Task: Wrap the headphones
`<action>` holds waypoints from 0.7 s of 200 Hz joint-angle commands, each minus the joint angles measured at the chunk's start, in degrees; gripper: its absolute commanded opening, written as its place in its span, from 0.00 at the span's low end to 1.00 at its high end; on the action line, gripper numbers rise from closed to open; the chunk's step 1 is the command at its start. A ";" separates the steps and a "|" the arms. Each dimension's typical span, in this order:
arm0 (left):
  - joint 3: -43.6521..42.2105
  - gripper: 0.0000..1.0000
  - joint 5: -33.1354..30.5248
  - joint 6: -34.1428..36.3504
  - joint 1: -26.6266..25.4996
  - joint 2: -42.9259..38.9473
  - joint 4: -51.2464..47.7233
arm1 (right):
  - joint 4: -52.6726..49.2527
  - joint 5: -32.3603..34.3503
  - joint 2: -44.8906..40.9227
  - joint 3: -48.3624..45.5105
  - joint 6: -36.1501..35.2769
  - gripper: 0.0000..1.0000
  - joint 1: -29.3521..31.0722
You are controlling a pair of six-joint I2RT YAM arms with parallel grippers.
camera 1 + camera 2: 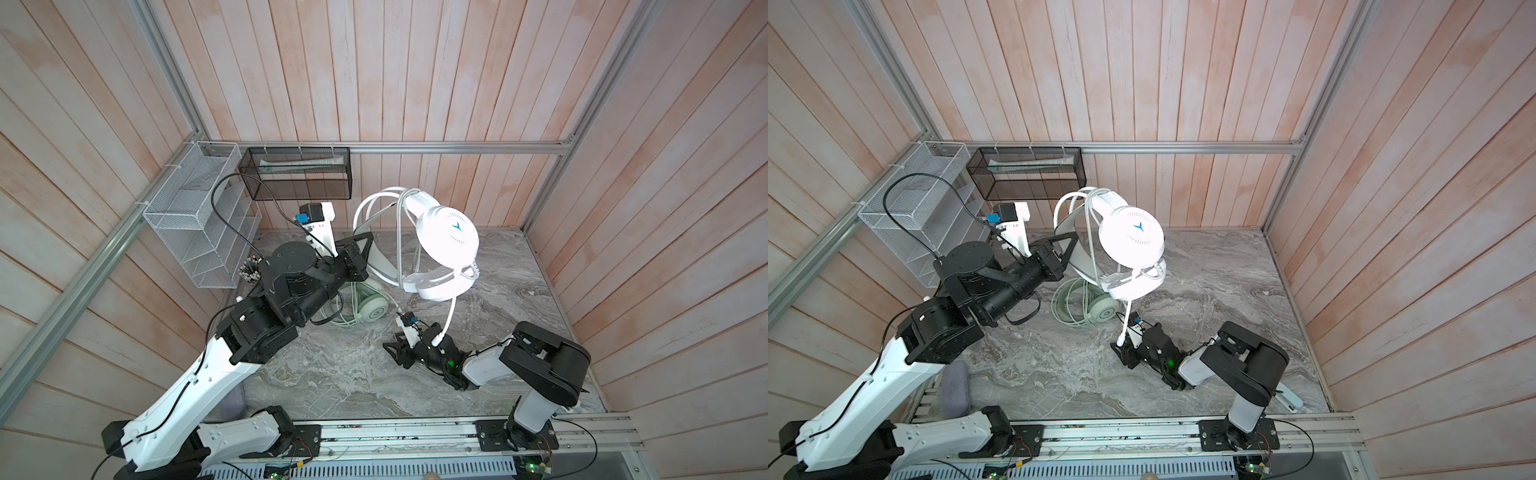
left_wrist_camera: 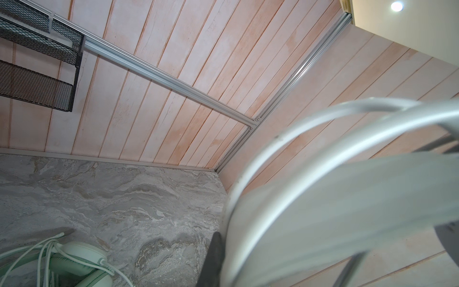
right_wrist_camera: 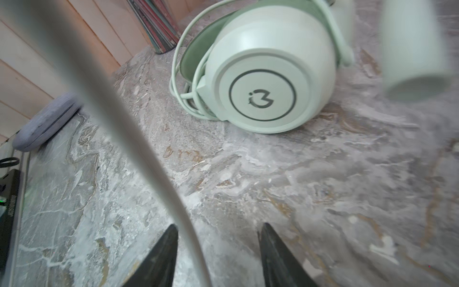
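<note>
Over the marble, left pincer high, tight on white headset; right pincer low, spread.

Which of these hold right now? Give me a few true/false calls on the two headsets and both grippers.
1. The white headset is held off the table by the left gripper. True.
2. The mint headset is lifted too. False: it lies on the table.
3. The right gripper is clamped on the mint earcup. False: its jaws stand apart, with the white cable running between them.
4. The mint cable lies in loops beside its headset. True.
</note>
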 commanded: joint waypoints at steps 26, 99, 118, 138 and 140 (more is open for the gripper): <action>1.83 0.00 1.35 -1.76 1.11 -0.77 5.04 | 2.65 0.76 2.29 -0.05 0.65 0.26 0.56; 1.01 0.00 4.08 -5.41 8.68 0.94 2.55 | -8.84 7.07 -5.91 1.64 -3.25 0.00 11.70; 0.74 0.00 8.17 -8.32 13.48 2.11 2.15 | -12.85 8.90 -6.81 4.00 -4.51 0.00 17.11; 0.20 0.00 9.16 -10.09 16.69 3.05 1.71 | -17.05 9.96 -7.55 7.22 -5.80 0.00 22.61; 0.20 0.00 9.17 -10.25 16.97 3.14 1.56 | -17.49 9.97 -7.55 7.58 -5.94 0.00 23.12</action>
